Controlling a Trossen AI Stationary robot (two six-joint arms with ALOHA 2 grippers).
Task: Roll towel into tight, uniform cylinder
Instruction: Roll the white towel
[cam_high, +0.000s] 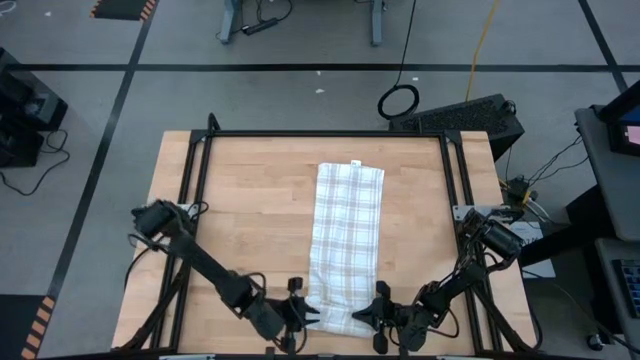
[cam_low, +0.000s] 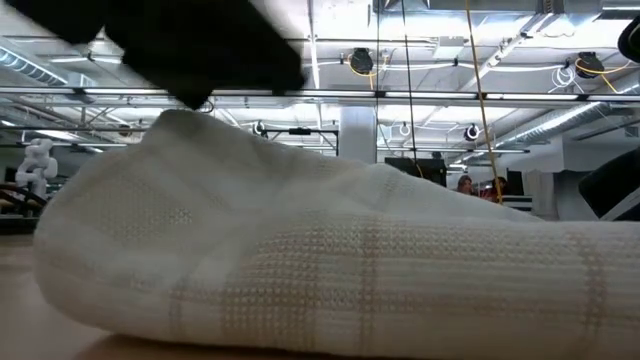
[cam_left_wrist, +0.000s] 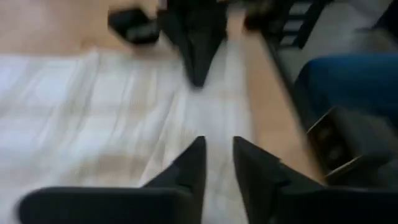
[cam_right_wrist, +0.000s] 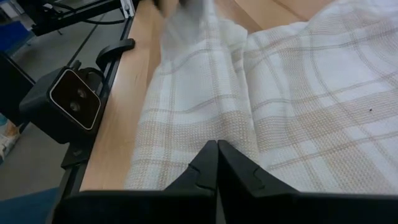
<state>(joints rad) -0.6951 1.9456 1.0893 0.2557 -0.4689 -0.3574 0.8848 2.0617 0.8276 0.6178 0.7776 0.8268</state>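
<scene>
High view: towel (cam_high: 347, 245) end between both jaws

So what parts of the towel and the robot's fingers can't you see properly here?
- High view: the near end of the towel is covered by both grippers, left and right.
- Low view: the towel fills the lower part of the picture and is cut off at the right edge.
- Left wrist view: blurred, so a grip by its fingers is unclear.
- Right wrist view: shut fingers hide any cloth pinched.

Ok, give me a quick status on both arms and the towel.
Left gripper and right gripper at the near end of the towel, right jaws shut. Towel mostly flat, near edge bunched. Nothing blocking.
</scene>
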